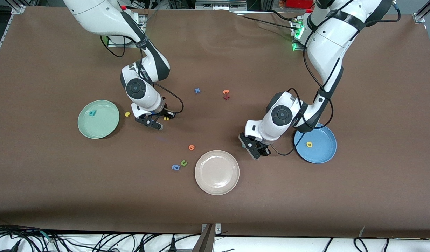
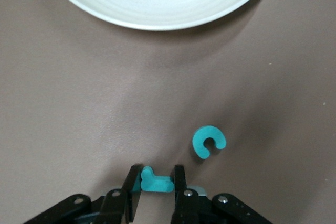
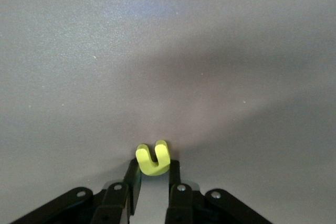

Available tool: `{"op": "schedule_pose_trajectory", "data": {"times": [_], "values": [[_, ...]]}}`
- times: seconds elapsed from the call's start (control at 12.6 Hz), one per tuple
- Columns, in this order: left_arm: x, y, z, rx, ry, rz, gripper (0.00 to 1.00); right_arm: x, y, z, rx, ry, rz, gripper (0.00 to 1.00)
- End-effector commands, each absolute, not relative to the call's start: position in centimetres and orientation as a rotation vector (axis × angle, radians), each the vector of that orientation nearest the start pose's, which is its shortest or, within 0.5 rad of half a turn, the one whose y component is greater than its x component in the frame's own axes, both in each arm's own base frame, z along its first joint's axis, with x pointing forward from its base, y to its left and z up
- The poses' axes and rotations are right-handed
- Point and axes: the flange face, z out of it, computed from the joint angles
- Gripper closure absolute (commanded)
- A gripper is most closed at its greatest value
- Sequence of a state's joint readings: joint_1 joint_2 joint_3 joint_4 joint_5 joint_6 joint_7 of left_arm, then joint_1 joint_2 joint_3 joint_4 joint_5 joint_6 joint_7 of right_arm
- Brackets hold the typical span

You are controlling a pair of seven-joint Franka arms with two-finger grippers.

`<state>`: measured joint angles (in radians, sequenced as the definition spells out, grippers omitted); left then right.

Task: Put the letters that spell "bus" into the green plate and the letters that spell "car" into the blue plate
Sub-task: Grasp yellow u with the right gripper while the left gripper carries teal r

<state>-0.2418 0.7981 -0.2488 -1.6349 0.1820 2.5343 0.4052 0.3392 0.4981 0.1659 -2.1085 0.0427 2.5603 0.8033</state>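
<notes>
Foam letters likely weigh little and squash easily: left gripper (image 2: pixel 155 184) pinches the r (image 2: pixel 156 182) edgewise; right gripper (image 3: pixel 153 174) pinches the u (image 3: pixel 153 159) similarly.

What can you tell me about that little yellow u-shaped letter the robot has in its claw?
The yellow "u" is a tiny, thick letter that looks like soft matte foam, lime-yellow, with two rounded prongs. The right gripper is shut on its curved base, so the prongs point away from the fingers. It sits low over bare brown table, between the green plate and the middle of the table. Whether it touches the cloth cannot be told.
</notes>
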Motion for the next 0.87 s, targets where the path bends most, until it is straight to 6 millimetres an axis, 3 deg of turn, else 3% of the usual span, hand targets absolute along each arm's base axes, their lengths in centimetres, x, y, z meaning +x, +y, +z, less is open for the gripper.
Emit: {"op": "schedule_pose_trajectory", "data": {"times": [0.0,0.24,0.4,0.56,0.71,0.79], "values": [[63.8,-29.4,18.4,-2.815,1.462,-0.185,0.70,49.7,27.5,16.8,-3.046,0.515,0.150,0.77],[65.4,-25.7,22.6,-2.843,1.387,-0.110,0.70,49.7,27.5,16.8,-3.046,0.515,0.150,0.77],[66.0,-21.8,25.2,-2.826,1.382,-0.027,0.70,50.0,27.5,17.6,-3.044,0.511,0.136,0.77],[66.7,-15.4,26.1,-2.839,1.346,0.038,0.69,50.6,26.8,19.9,-3.071,0.507,0.168,0.77],[66.7,-10.0,26.9,-2.824,1.418,0.041,0.69,51.9,23.8,23.2,-3.107,0.481,0.187,0.77],[66.5,-7.2,26.2,-2.832,1.442,0.059,0.68,52.6,21.6,24.4,-3.131,0.445,0.212,0.77]]}}
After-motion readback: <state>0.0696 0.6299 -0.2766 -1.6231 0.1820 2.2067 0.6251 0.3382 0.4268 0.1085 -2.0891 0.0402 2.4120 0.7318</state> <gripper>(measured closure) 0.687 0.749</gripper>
